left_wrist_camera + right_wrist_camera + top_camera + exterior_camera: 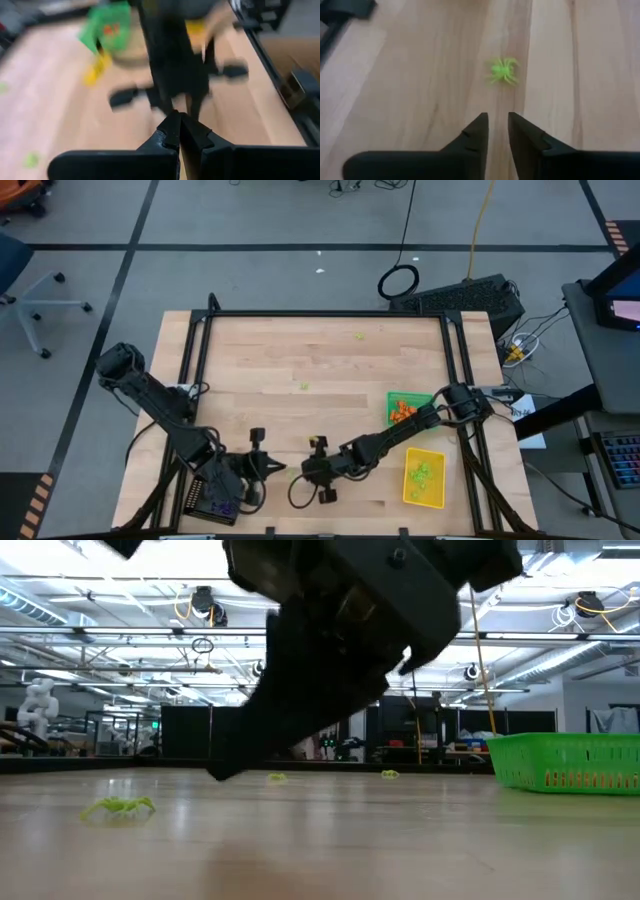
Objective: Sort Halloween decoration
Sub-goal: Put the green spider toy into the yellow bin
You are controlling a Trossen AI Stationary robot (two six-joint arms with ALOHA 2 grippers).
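With the right gripper narrowly parted and empty, the lime green spider lying on the table just ahead could be nudged away if approached off-centre.

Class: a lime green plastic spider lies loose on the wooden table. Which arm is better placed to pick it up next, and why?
Probably the right. Its gripper points at the lime green plastic spider just ahead, fingers slightly apart. The left gripper is shut.
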